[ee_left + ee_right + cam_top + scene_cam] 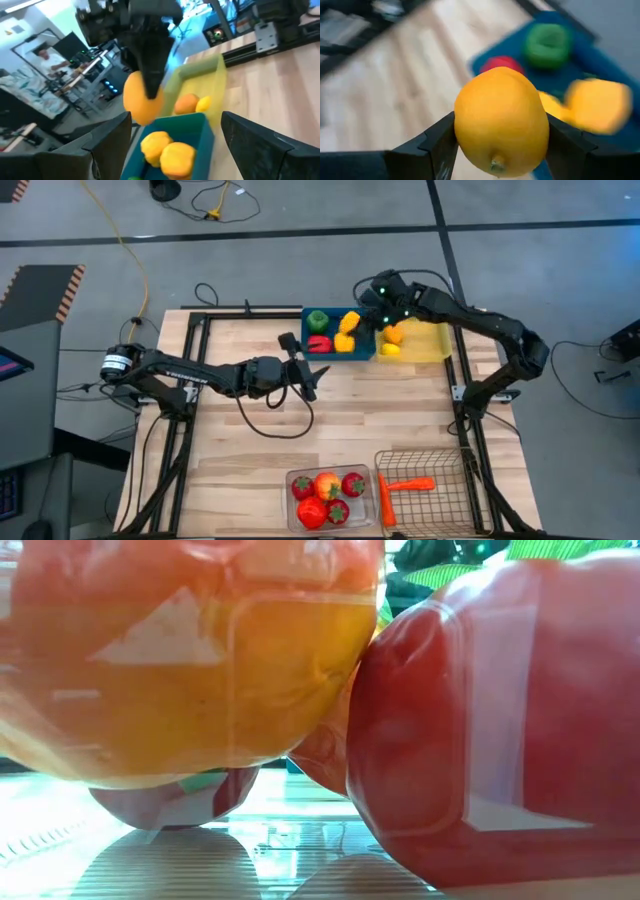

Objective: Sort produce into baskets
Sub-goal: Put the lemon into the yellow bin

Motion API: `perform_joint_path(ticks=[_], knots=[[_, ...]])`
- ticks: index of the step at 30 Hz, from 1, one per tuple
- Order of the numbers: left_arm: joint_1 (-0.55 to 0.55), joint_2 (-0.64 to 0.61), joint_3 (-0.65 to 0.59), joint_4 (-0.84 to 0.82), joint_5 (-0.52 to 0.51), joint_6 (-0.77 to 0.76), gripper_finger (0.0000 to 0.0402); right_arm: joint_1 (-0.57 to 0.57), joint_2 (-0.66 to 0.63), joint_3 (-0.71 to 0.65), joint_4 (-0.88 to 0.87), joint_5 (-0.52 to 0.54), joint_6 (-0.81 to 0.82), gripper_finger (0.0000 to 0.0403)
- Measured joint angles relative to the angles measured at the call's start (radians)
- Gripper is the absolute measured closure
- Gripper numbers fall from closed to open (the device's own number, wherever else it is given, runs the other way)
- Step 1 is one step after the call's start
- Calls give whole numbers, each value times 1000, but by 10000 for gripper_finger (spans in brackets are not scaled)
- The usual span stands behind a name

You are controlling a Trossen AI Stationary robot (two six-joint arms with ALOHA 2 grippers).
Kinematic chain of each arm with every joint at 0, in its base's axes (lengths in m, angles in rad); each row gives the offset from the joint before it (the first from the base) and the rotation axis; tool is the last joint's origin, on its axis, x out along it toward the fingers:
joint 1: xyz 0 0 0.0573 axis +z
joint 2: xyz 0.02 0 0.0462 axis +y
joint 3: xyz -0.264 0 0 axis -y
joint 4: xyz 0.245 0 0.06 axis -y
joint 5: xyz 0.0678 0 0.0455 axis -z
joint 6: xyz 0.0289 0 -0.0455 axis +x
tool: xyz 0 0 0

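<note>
My right gripper (pixel 358 320) is shut on an orange above the far right part of the blue tray (pixel 362 352); it also shows in the left wrist view (pixel 150 85). The blue tray holds a green pepper (pixel 317 320), a red pepper (pixel 320 343) and yellow peppers (pixel 344 342). The yellow tray (pixel 432 340) beside it holds an orange (pixel 393 333) and a lemon (pixel 390 350). My left gripper (pixel 308 377) is open and empty over the table, at the front left corner of the blue tray. My right gripper pinches the orange by two opposite sides (pixel 462 135) between its two fingers. The fingers (pixel 152 75) come from above, pointing down. The orange is lifted clear over the blue tray, its stalk end (pixel 496 164) toward the wrist camera.
A clear bin (pixel 296 477) with red and orange produce stands at the near edge and fills the low view (pixel 300 670). A wire basket (pixel 440 460) with carrots (pixel 405 484) stands to its right. A person (pixel 47 57) shows in the room beyond.
</note>
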Motion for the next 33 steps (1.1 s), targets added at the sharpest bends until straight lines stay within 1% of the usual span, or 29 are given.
perform_joint_path(ticks=[5,8,10,16,22,33], knots=[[0,0,0,-24,27,-14,108,-117,0,0,-118,104,-104,134],[0,0,0,-26,28,-16,108,-188,3,0,-194,177,-135,134],[0,0,0,-28,28,-26,108,-236,5,-4,-241,198,-141,134],[0,0,0,-28,28,-34,108,-322,6,-64,-294,198,-145,133],[0,0,0,-28,28,-36,108,-365,6,-83,-297,197,-145,133],[0,0,0,-30,28,-36,108,-372,6,-83,-294,197,-145,132]])
